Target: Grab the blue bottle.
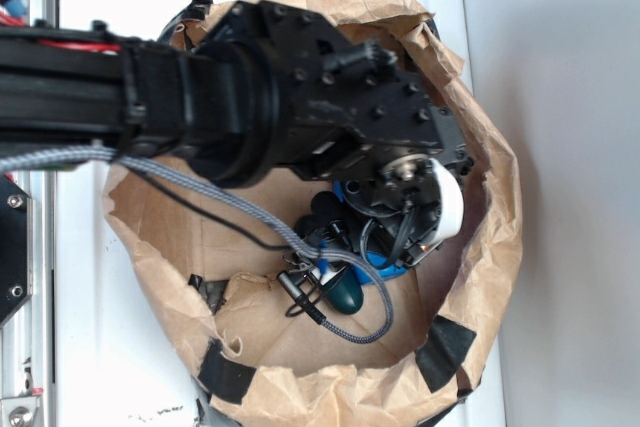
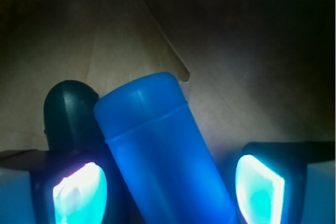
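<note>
White tabletop carries a brown paper bag, its rim rolled down and patched with black tape, forming a shallow nest. Over it reaches the black robot arm, wrist pointed down into the bag. The gripper straddles the blue bottle: both fingers stand apart with the body between them, so the jaws are open, not yet clamped. Touching the bottle's side lies a dark green round-ended object. The bottle looks like light, stiff, smooth plastic, probably a bit slippery; squeezing across the wide cylindrical body seems safest.
</note>
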Controlling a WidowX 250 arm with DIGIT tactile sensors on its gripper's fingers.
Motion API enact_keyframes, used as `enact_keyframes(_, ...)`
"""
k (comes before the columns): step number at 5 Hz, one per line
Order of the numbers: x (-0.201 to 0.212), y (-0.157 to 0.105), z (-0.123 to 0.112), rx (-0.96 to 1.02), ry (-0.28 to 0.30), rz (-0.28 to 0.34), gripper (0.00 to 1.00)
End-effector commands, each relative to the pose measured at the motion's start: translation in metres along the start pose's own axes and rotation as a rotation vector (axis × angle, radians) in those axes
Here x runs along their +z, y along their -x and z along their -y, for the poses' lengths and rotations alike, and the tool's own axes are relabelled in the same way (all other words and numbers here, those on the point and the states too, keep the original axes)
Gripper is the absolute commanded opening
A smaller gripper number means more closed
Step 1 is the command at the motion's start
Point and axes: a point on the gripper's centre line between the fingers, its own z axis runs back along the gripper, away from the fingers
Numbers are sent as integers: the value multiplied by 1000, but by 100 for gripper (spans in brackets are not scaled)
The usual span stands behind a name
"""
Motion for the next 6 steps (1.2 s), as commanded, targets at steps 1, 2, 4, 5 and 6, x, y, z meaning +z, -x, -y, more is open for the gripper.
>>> enact_keyframes(1, -14, -13, 8, -31, -52, -22, 96)
enact_keyframes(2, -15, -14, 7, -13, -58, -23, 0)
enact_keyframes(4, 0, -17, 4, 4, -45, -2, 0)
enact_keyframes(5, 14, -15, 4, 4, -16, 6, 10)
enact_keyframes(6, 31, -10, 4, 3, -29, 9, 100)
